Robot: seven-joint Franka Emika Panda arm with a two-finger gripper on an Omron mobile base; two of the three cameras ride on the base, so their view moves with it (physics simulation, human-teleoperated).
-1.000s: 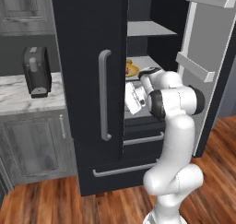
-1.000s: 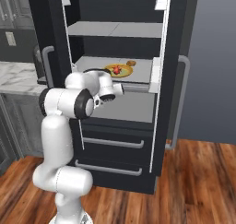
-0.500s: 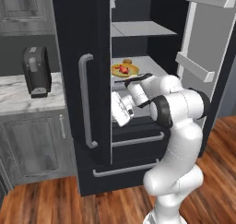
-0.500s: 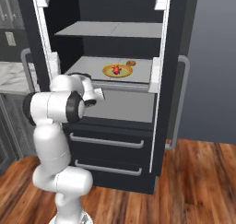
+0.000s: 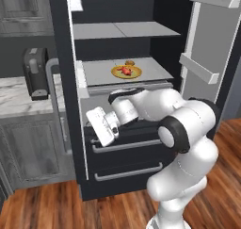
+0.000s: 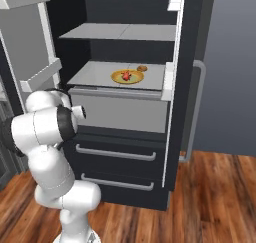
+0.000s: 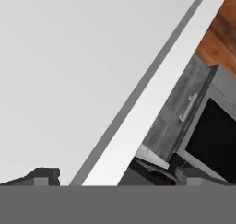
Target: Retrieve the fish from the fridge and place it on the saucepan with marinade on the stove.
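**Fridge opened, fish not yet reached**

The pincer (image 7: 115, 174) is held wide open and empty, close against the inner face of the left door of the fridge (image 5: 61, 58). Beyond it, the fish (image 5: 125, 71) is seen on a yellow-rimmed plate (image 5: 134, 75) on the middle shelf (image 5: 101, 72). Retrieval and placement on the stove are left.

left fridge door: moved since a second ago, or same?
Yes. In the left base view the left fridge door has swung further open: it covered the plate with the fish before; now the whole shelf shows.
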